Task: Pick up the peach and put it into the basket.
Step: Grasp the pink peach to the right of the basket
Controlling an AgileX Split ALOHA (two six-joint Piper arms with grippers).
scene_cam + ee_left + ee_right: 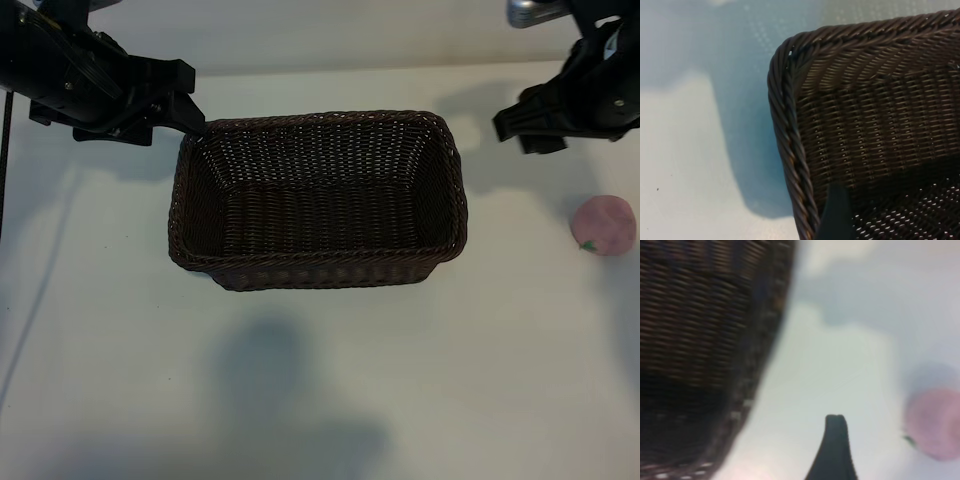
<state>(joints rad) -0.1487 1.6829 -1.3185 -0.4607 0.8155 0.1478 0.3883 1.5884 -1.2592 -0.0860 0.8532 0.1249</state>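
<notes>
Your right hand (540,128) hangs with fingers apart, holding nothing, above the bench (320,380) just past the basket's far right corner. The peach (603,225) lies on the bench nearer the camera from that hand and slightly outward, clear of the basket (318,270), so the right arm looks the one to reach for it. Your left hand (185,112) sits over the basket's far left corner, fingers apart too. The basket is empty.
</notes>
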